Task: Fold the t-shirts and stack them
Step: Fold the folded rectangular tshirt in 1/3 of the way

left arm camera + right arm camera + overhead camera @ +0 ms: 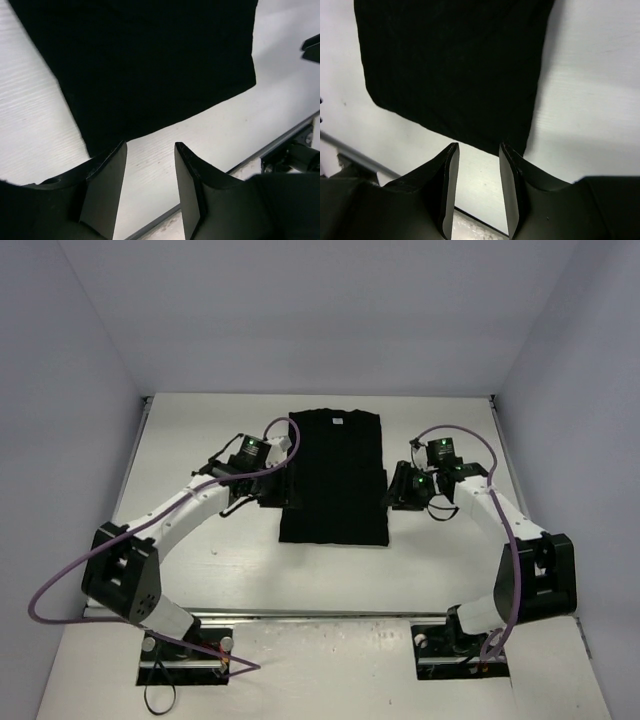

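The black t-shirt (pixel 335 478) lies flat on the white table as a tall folded rectangle, a small label showing near its far edge. No blue print shows. My left gripper (pixel 283 483) is at the shirt's left edge, open and empty; in the left wrist view (pixel 150 146) its jaws stand apart just short of the shirt's (pixel 145 65) near corner. My right gripper (pixel 390 488) is at the shirt's right edge, open and empty; in the right wrist view (pixel 478 146) its jaws stand apart over bare table just short of the shirt's (pixel 450 65) near corner.
The white table (pixel 200 570) is enclosed by pale walls on the left, back and right. A metal rail (pixel 320 617) runs along the near edge by the arm bases. The other arm's tip (pixel 311 47) shows at the right of the left wrist view.
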